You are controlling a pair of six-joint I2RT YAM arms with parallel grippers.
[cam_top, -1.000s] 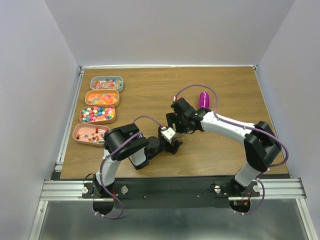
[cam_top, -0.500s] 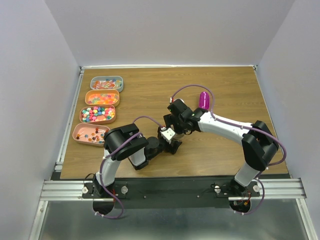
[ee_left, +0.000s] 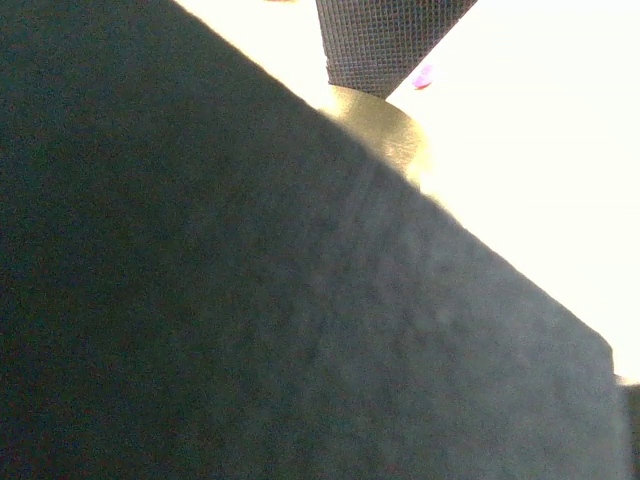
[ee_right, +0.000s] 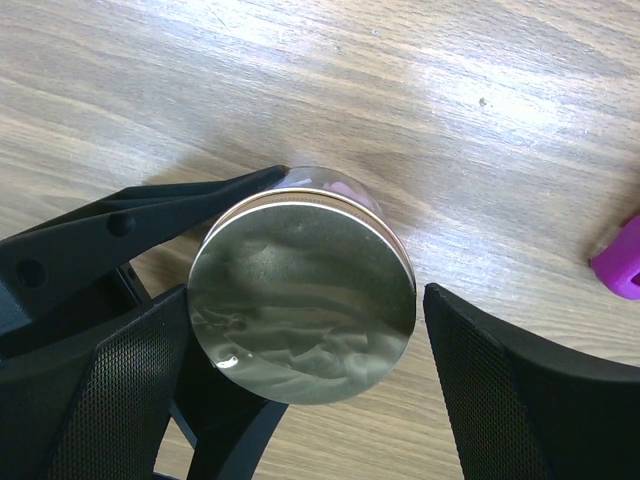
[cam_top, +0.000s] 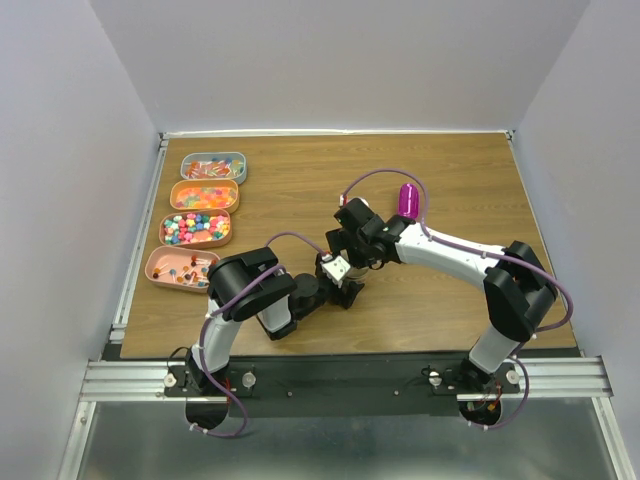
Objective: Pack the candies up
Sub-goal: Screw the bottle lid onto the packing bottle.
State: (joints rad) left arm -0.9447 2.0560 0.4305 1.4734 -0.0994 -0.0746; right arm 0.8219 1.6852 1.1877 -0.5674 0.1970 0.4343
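Observation:
The candies lie in four trays at the table's left: wrapped pieces (cam_top: 213, 168), orange gummies (cam_top: 204, 194), pastel balls (cam_top: 195, 228), and a few pieces in the pink tray (cam_top: 180, 268). My left gripper (cam_top: 346, 290) is shut on a small glass jar (ee_right: 340, 187) capped by a round lid (ee_right: 300, 295); its black fingers (ee_right: 150, 220) reach round the jar from the left. My right gripper (ee_right: 300, 330) is open directly above, its mesh pads (ee_right: 520, 400) on either side of the lid. The left wrist view is mostly dark, showing the lid's edge (ee_left: 385, 125) and a mesh pad of my right gripper.
The magenta scoop (cam_top: 408, 198) lies on the wood behind the right arm, and its end shows at the right wrist view's edge (ee_right: 620, 262). The tray row runs along the table's left edge. Walls close in on three sides.
My right gripper has opened slightly wider above the jar held by the left gripper. The left arm, trays and scoop have not moved.

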